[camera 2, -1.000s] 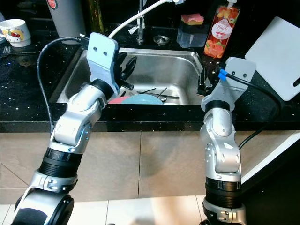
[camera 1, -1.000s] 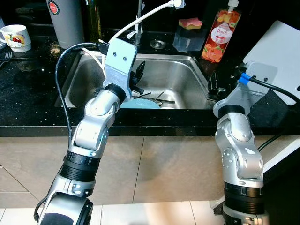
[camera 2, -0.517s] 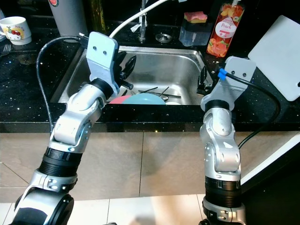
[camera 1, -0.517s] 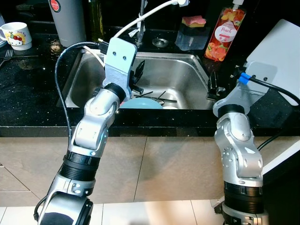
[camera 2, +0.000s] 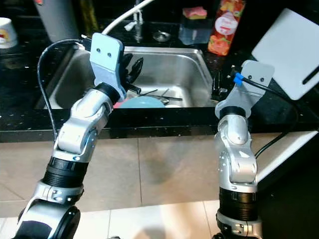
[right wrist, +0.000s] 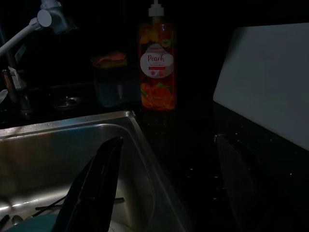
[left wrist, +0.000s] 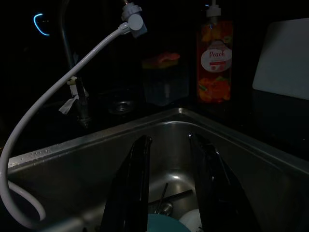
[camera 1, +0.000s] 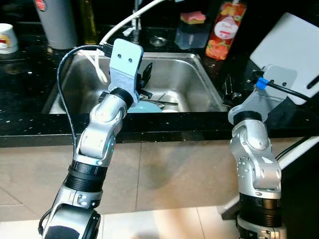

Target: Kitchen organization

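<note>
two grippers over one steel sink point(camera 1: 199, 74) set in a black speckled table point(camera 1: 30, 124), catalogued as they stand:

- left gripper point(left wrist: 169, 193): reached in over the sink's front edge, fingers point(left wrist: 133, 188) parted with nothing between them, aimed forward over the dishes; judged a pre-grasp pose for lifting something out
- right gripper point(camera 2: 215, 85): poised at the sink's right rim, fingers spread wide, one over the basin and one over the table, holding nothing; probably waiting its turn
- blue plate point(camera 2: 141, 102): lying in the basin against the near wall, just below the left gripper; likely the first item to be cleared
- utensils point(camera 1: 162, 101): thin dark pieces lying loose on the basin floor beyond the plate, kind too small to tell
- white hose point(left wrist: 53, 92): arching from the tap down into the basin's left side
- peach soap bottle point(left wrist: 213, 60): upright behind the sink's right corner, beside a sponge holder point(left wrist: 164, 79)
- white cutting board point(camera 1: 294, 50): propped up on the table right of the sink
- mug point(camera 1: 6, 38): far left, well apart
</note>
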Controlling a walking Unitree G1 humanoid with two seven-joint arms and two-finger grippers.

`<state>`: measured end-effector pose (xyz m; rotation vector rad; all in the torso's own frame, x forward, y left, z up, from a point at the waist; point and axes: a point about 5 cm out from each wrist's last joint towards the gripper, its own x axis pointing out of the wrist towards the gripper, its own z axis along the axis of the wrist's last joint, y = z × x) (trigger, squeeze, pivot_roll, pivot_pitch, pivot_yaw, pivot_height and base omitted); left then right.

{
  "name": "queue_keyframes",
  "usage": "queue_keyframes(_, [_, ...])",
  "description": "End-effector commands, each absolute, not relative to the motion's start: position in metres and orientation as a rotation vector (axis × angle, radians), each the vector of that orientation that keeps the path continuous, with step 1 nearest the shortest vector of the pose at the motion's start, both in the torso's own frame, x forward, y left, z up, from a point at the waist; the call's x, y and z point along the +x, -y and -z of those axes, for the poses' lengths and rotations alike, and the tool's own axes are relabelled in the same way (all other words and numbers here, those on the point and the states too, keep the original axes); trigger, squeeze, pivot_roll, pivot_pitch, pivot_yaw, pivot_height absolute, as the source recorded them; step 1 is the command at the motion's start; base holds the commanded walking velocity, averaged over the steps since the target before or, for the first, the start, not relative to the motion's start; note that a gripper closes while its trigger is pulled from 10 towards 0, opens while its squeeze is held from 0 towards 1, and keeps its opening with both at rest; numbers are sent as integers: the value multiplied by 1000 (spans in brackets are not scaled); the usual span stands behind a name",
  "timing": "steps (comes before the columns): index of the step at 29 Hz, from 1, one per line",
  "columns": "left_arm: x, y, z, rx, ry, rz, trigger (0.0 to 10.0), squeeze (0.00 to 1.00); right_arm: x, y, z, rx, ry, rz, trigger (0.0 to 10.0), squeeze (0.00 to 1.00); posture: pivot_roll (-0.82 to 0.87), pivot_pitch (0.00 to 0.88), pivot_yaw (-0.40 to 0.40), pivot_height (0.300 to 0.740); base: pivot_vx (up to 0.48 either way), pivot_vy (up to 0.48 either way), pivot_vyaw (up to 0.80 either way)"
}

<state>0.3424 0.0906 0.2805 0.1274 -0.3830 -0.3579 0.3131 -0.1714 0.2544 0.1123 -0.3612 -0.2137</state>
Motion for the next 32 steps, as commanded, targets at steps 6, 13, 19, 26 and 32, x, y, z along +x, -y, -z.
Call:
queue_keyframes(6, [341, -87, -274, 131, 352, 391, 10000, 0, 313, 172, -251, 109, 345, 216, 10000, 0, 193, 54, -67, 740, 0, 0, 0])
queue_keyframes(13, [330, -76, -270, 125, 333, 544, 10000, 0, 315, 171, -246, 91, 306, 222, 10000, 0, 197, 51, -68, 740, 0, 0, 0])
queue_keyframes(19, [316, -67, -276, 136, 402, 627, 10000, 0, 315, 171, -243, 88, 291, 215, 10000, 0, 196, 44, -70, 740, 0, 0, 0])
queue_keyframes(26, [296, -69, -264, 303, 492, 557, 10000, 0, 314, 160, -226, 69, 230, 177, 10000, 0, 213, 35, -100, 740, 0, 0, 0])
queue_keyframes(32, [305, -94, -261, 290, 459, 343, 10000, 0, 314, 161, -223, 57, 238, 187, 10000, 0, 223, 26, -114, 740, 0, 0, 0])
